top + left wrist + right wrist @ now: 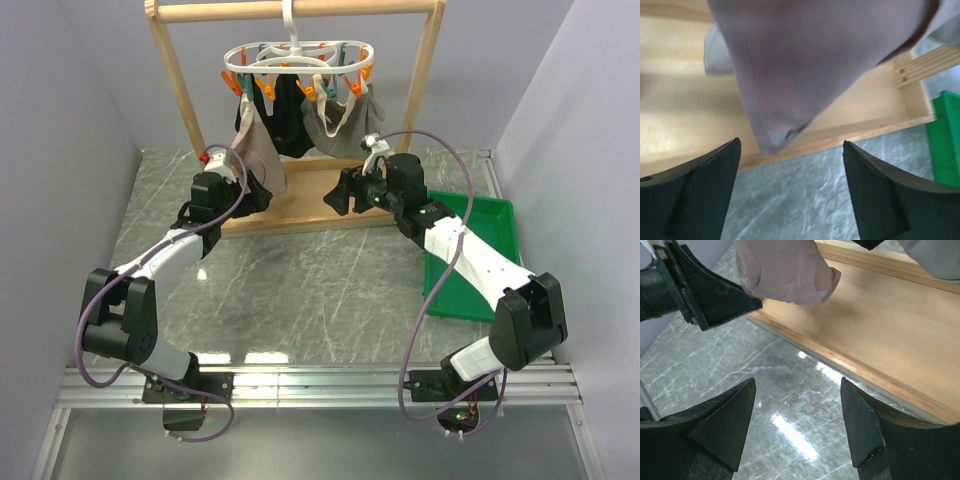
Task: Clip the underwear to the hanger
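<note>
Currently I have both arms reaching toward the wooden rack (300,205), whose base plank sits on the desk (300,290). The hanger (298,60) hangs by its hook from the rack's top bar, with orange and teal pegs (310,92) dangling below its white rings. The underwear (262,150) hangs from the hanger's left end, at the left side of the rack, and its lower corner drops to just above the rack's base. From the top view I cannot tell whether a peg actually bites its upper edge. A black garment (290,125) hangs at the middle of the rack and a grey-taupe garment (340,125) toward its right side. My left gripper (255,192) sits over the left part of the rack's base, spread wide. On the left wrist camera the pink fabric's corner hangs in front of its open gap, with nothing pinched. On the right wrist camera the tip of the left gripper sits right beside the fabric, and I cannot tell if it touches. My right gripper (338,197) hovers at the front edge of the rack's base, near its middle, also spread wide and holding nothing. A green tray (490,225) lies on the desk to the right of the rack.
</note>
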`<action>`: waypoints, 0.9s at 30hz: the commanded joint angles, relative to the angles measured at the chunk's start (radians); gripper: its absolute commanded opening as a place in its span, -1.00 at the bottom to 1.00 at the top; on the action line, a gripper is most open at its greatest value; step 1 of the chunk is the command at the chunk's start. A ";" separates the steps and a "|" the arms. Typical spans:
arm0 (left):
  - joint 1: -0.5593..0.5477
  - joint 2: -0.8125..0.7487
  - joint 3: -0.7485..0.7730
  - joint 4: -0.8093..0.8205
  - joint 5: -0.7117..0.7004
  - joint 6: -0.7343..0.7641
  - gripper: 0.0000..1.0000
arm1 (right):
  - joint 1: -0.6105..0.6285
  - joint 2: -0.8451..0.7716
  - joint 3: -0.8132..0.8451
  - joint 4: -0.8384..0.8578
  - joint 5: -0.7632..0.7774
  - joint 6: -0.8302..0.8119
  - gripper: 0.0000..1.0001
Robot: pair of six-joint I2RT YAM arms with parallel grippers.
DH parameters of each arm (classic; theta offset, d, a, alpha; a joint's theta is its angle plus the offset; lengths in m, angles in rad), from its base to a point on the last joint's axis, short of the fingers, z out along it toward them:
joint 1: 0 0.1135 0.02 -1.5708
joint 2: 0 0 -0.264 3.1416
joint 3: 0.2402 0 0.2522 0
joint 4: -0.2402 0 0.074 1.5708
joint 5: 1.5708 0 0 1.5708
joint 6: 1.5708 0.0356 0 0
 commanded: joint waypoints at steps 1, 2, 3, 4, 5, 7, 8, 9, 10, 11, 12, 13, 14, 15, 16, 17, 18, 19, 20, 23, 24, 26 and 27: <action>0.017 0.000 0.010 0.173 0.083 -0.041 0.71 | -0.012 0.010 0.017 0.028 -0.029 0.007 0.51; 0.020 0.001 0.013 0.190 0.095 -0.047 0.61 | -0.016 0.011 0.015 0.033 -0.035 0.005 0.51; 0.020 0.000 0.013 0.200 0.135 -0.052 0.54 | -0.018 0.011 0.015 0.037 -0.041 0.005 0.50; 0.020 -0.002 0.014 0.211 0.158 -0.052 0.48 | -0.019 0.017 0.015 0.040 -0.044 0.007 0.51; 0.020 0.000 0.016 0.225 0.186 -0.053 0.30 | -0.019 0.022 0.015 0.043 -0.053 0.010 0.50; 0.020 0.011 0.026 0.225 0.224 -0.058 0.10 | -0.027 0.030 0.017 0.062 -0.067 0.030 0.50; 0.020 0.014 0.031 0.222 0.234 -0.063 -0.22 | -0.028 0.042 0.020 0.063 -0.076 0.036 0.48; 0.020 0.017 0.046 0.205 0.238 -0.060 -0.36 | -0.031 0.048 0.024 0.066 -0.084 0.040 0.47; 0.020 0.017 0.051 0.198 0.241 -0.057 -0.50 | -0.034 0.057 0.032 0.068 -0.090 0.050 0.47; 0.021 0.012 0.056 0.178 0.243 -0.053 -0.79 | -0.038 0.060 0.034 0.079 -0.101 0.056 0.44; 0.021 0.000 0.059 0.158 0.247 -0.053 -0.91 | -0.039 0.065 0.035 0.086 -0.110 0.063 0.43; 0.021 -0.011 0.062 0.141 0.264 -0.050 -0.98 | -0.041 0.073 0.038 0.093 -0.115 0.080 0.42; 0.023 -0.024 0.062 0.126 0.283 -0.044 -0.99 | -0.041 0.079 0.041 0.096 -0.115 0.091 0.41; 0.021 -0.059 0.060 0.092 0.298 -0.038 -0.99 | -0.042 0.086 0.044 0.105 -0.130 0.120 0.40; 0.021 -0.081 0.060 0.075 0.327 -0.029 -0.99 | -0.047 0.105 0.047 0.109 -0.136 0.141 0.40; 0.021 -0.101 0.066 0.052 0.339 -0.006 -0.99 | -0.048 0.116 0.049 0.112 -0.147 0.168 0.39; 0.021 -0.139 0.072 0.027 0.353 0.005 -0.99 | -0.053 0.129 0.052 0.119 -0.159 0.229 0.37; 0.023 -0.158 0.079 -0.021 0.370 0.017 -0.99 | -0.061 0.155 0.051 0.125 -0.179 0.266 0.38; 0.024 -0.176 0.092 -0.042 0.404 0.032 -0.99 | -0.067 0.168 0.047 0.132 -0.193 0.308 0.37; 0.027 -0.239 0.120 -0.098 0.468 0.039 -0.99 | -0.077 0.229 0.031 0.175 -0.265 0.477 0.38; 0.027 -0.261 0.129 -0.109 0.506 0.037 -0.99 | -0.077 0.243 0.020 0.206 -0.283 0.552 0.37; 0.027 -0.271 0.166 -0.137 0.530 0.026 -1.00 | -0.076 0.272 -0.005 0.296 -0.320 0.628 0.36; 0.027 -0.278 0.178 -0.145 0.542 0.022 -0.99 | -0.076 0.280 -0.029 0.325 -0.328 0.698 0.34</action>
